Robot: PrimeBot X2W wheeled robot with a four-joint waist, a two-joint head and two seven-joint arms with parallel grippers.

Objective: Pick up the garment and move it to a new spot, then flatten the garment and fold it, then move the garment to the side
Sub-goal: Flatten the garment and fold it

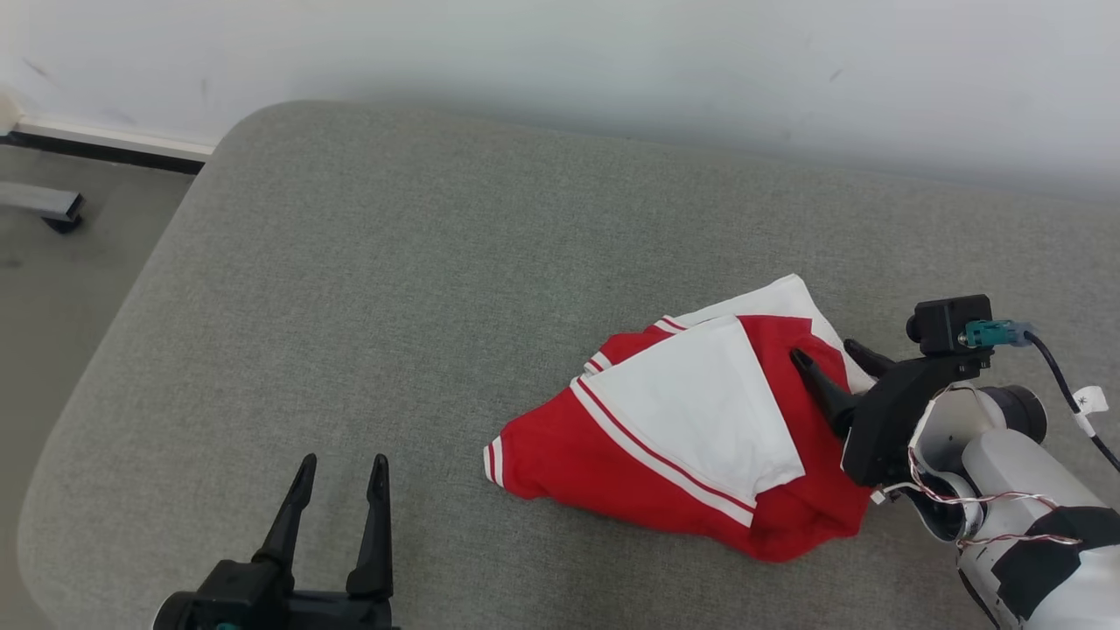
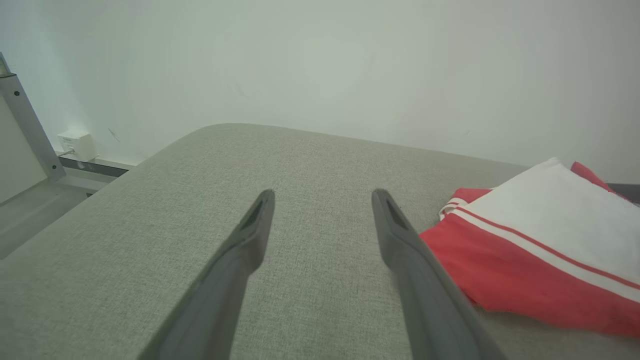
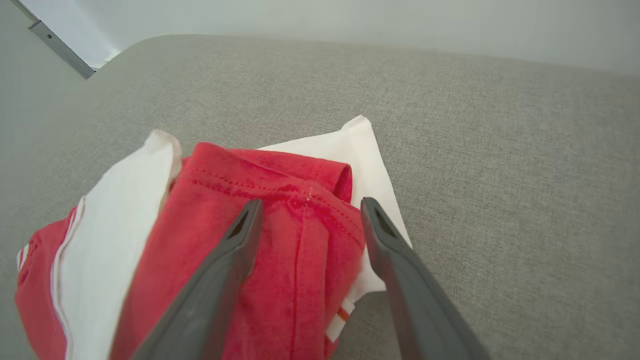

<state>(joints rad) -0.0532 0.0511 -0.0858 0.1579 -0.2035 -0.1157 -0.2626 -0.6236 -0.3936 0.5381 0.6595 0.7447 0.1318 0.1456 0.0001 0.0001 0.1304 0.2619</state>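
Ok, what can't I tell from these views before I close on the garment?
Garment: type and layer count, head view; folded over itself, underside hidden.
Right pincer: whether its tips touch the cloth, head and right wrist views; angle hides any gap.
Garment's far part, left wrist view: cut off by the right edge.
Left pincer: base, head view, cut off by the bottom edge.
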